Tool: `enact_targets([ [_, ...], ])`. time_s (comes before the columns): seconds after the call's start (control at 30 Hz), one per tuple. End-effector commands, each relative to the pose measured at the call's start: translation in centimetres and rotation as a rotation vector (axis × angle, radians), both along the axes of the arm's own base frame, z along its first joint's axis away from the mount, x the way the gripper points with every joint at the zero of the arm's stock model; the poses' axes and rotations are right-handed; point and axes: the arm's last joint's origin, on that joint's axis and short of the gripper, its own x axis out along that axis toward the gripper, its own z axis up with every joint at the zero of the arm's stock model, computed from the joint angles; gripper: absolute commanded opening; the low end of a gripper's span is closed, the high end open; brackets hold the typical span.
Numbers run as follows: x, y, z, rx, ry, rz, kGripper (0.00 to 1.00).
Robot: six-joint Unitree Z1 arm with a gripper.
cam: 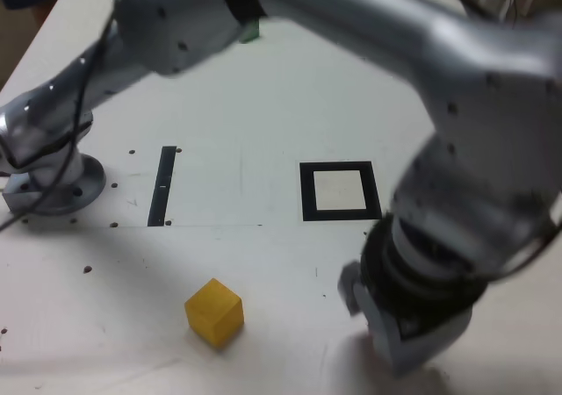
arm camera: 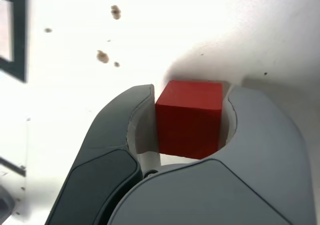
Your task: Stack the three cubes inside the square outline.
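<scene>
Pincer (arm camera: 190,110) closed around the red cube (arm camera: 190,117), low at the tabletop's near edge.
We see both jaws pressing the cube's opposite faces in the wrist view, so we judge it gripped for carrying to the square outline (cam: 340,191), which lies empty near the tabletop's (cam: 263,105) middle. The yellow cube (cam: 214,312) waits loose toward the near edge, well apart from the outline. A green cube (cam: 251,33) peeks from behind the arm near the far edge.
</scene>
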Motion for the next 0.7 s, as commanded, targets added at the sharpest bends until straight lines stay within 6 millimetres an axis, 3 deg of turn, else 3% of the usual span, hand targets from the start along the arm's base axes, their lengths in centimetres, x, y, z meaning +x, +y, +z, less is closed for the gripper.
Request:
enact_targets([
  [0.0, -0.7, 1.6, 2.7, -0.004, -0.029, 0.035, 0.14],
  [0.17, -1.3, 5.2, 5.3, 0.003, -0.071, 0.177, 0.14],
  [0.4, -2.2, 10.5, 7.1, 0.015, -0.093, 0.430, 0.14],
  [0.57, -4.0, 14.1, 8.4, 0.019, -0.135, 0.591, 0.14],
  [0.67, -5.3, 16.1, 8.3, 0.018, -0.152, 0.695, 0.14],
])
